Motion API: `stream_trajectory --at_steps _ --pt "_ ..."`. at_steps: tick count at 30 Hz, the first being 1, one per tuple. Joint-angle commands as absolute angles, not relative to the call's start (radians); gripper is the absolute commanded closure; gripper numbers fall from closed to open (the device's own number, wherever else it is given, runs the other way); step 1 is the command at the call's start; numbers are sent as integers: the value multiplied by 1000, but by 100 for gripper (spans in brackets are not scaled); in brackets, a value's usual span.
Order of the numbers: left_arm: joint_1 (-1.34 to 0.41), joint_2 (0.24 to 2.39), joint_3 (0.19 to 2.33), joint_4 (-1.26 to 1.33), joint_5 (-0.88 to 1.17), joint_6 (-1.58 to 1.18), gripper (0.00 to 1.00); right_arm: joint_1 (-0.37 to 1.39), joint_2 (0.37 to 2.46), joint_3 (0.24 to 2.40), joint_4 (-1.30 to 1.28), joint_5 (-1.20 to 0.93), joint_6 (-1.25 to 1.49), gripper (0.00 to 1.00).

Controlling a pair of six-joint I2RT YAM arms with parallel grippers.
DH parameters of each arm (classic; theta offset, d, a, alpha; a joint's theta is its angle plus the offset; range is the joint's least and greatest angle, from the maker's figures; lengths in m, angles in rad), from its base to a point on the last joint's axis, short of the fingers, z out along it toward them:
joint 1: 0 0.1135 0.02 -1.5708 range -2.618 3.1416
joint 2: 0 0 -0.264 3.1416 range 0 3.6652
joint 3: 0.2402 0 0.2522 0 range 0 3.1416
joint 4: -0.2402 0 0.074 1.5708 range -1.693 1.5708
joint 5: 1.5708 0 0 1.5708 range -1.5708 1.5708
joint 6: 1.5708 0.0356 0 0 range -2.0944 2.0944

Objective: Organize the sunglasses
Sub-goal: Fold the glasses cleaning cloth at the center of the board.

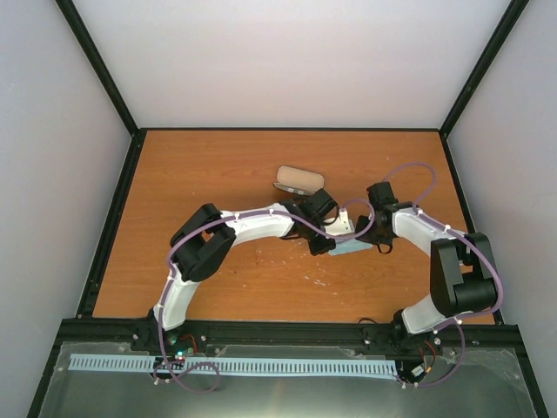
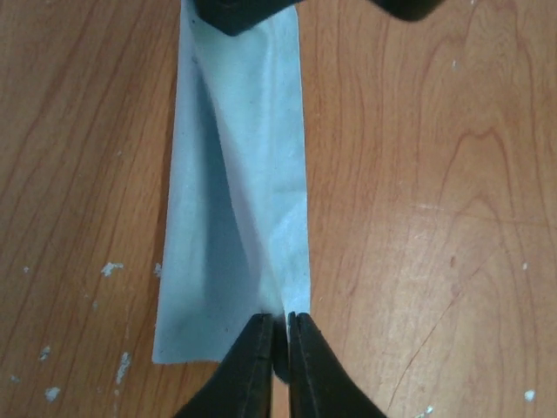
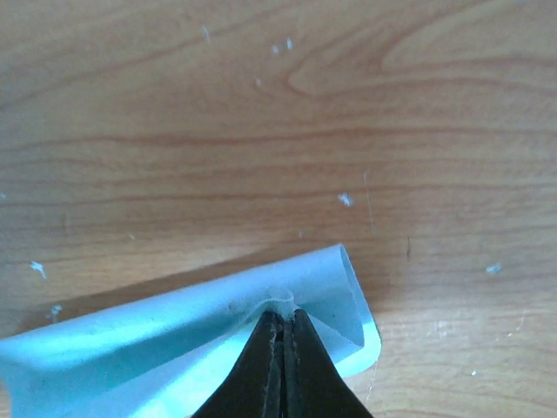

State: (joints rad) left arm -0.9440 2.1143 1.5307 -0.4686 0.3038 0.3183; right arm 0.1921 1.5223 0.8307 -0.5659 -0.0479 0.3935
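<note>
The sunglasses do not show in any view. A light blue cloth [image 1: 352,247] lies folded into a long strip on the wooden table [image 1: 218,165], between my two grippers. My left gripper [image 1: 324,246] is shut on a raised fold at one end of the cloth [image 2: 235,174], its tips [image 2: 278,320] pinching the fabric. At the other end my right gripper [image 1: 380,245] is shut on the cloth [image 3: 174,340], and a small pucker of fabric rises at its tips [image 3: 283,315]. The right gripper's dark fingers [image 2: 244,13] show at the top of the left wrist view.
A tan oblong case [image 1: 300,180] lies just behind the left wrist, towards the middle of the table. Black frame rails [image 1: 113,218] run along the table's edges. White flecks dot the wood near the cloth.
</note>
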Motion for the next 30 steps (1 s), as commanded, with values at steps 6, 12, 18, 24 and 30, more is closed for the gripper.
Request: stream_trajectory --at_steps 6,12,18,24,30 --pt "-950 2077 1506 -442 300 302 73 193 1472 783 -567 -94 426 85" --pt "-954 2069 1496 -437 301 301 71 193 1390 791 -612 -69 445 82" --pt "-945 2017 1448 -392 229 281 73 193 1381 818 -608 -27 473 82" --pt "-801 1987 1480 -413 326 207 74 193 1494 866 -616 16 464 76" --pt "-747 2022 1516 -450 353 197 75 193 1544 909 -605 -33 447 87"
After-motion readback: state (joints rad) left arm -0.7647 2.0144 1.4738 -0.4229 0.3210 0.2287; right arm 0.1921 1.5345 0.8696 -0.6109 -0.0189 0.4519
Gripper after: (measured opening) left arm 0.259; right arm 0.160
